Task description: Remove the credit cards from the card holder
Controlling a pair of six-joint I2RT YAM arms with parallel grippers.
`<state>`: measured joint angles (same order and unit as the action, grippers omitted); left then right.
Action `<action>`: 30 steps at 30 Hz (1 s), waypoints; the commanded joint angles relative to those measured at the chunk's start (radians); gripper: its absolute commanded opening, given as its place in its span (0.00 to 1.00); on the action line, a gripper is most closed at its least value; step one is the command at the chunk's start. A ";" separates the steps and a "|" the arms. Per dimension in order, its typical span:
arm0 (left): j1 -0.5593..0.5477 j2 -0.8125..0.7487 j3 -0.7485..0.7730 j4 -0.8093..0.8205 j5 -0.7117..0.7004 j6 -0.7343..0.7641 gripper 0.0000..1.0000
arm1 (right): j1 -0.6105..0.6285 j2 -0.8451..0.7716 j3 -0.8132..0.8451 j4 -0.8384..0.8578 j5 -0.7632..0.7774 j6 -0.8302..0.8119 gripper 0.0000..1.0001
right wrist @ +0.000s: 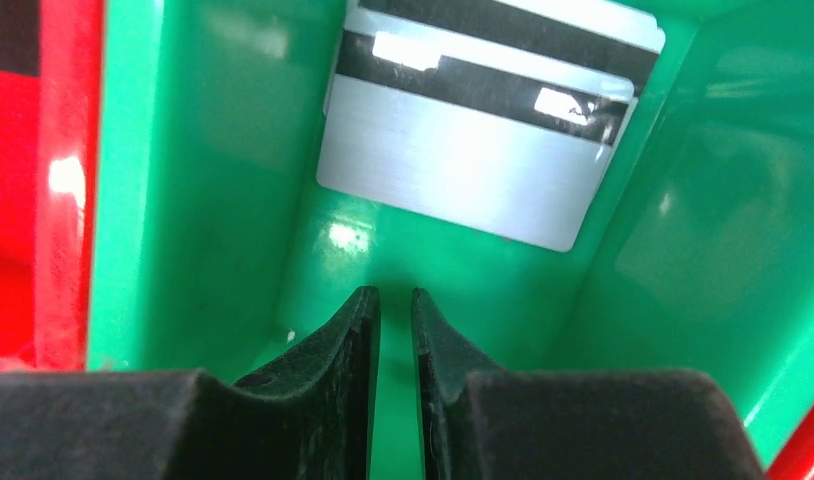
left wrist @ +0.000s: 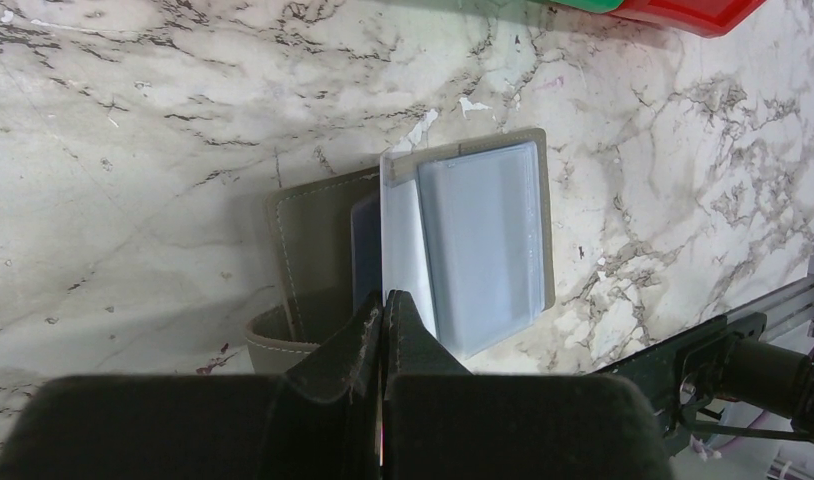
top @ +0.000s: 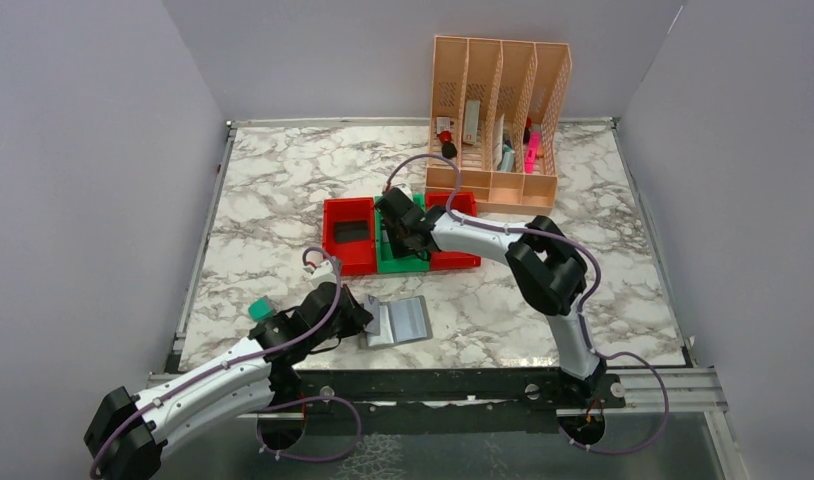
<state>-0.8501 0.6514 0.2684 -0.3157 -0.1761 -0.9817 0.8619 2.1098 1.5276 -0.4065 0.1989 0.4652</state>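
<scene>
The left gripper [left wrist: 385, 300] is seen with its two black fingers pressed together on the lower edge of a thin, pale inner leaf of the flat grey folding card holder [left wrist: 483, 240]. The leaf is held up on edge between the two panels. The holder is laid open on the white marble-patterned table [left wrist: 133, 150], near the front edge and just beside the left wrist. Its stitched grey panel is shown on one side and its light blue-grey clear pockets on the other. No card can be made out in those pockets from the wrist view.

The right gripper [right wrist: 391, 295] is lowered inside the green plastic bin [right wrist: 213, 150]. Its fingertips are parted by a narrow gap and nothing is held between them. A silver-grey credit card [right wrist: 463, 170] with a black stripe is lying on the bin floor just beyond the fingertips. It partly overlaps a second striped card [right wrist: 543, 35], whose colour cannot be told.

From above, the left arm is stretched low across the near left corner. The right arm is bent at the elbow and reached inward to the green bin, which is set between two red plastic bins [top: 349, 235].
</scene>
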 commanded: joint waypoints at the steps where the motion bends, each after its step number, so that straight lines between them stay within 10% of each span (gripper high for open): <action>1: 0.006 0.003 0.014 0.015 0.003 0.018 0.00 | -0.006 0.063 0.032 -0.022 0.084 -0.016 0.23; 30: 0.006 0.004 0.009 0.017 0.007 0.015 0.00 | -0.040 0.067 0.119 0.068 0.139 -0.058 0.29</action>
<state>-0.8501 0.6556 0.2684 -0.3157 -0.1761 -0.9813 0.8291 2.1990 1.6444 -0.3595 0.2951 0.4419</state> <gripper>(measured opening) 0.012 0.291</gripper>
